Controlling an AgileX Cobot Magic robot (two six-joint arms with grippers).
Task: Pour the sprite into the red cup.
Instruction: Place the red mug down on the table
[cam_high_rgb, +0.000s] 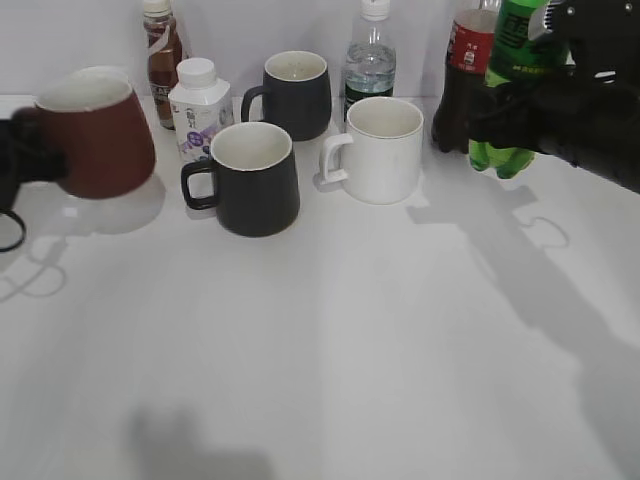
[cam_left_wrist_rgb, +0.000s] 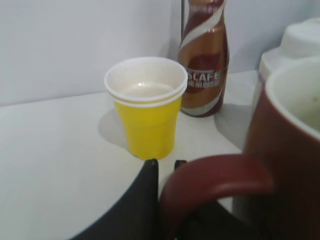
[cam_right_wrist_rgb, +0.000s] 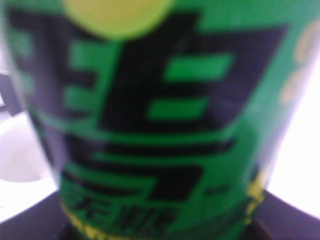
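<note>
Sprite (cam_high_rgb: 510, 70): translucent green plastic, glossy label. Red cup (cam_high_rgb: 98, 140): smooth matt ceramic, cream inside. Yellow cup (cam_left_wrist_rgb: 147, 107): paper. Coffee bottle (cam_left_wrist_rgb: 204, 65): glossy wrap. Table (cam_high_rgb: 380, 340): smooth matt white.

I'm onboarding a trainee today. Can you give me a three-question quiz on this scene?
1. True or false: the red cup is lifted off the table.
2. What does the right gripper hold? A) cola bottle B) sprite C) water bottle
3. How many mugs stand on the table between the two arms?

Key: 1 true, held by the left gripper at its handle; 2 B; 3 three: two black, one white.
</note>
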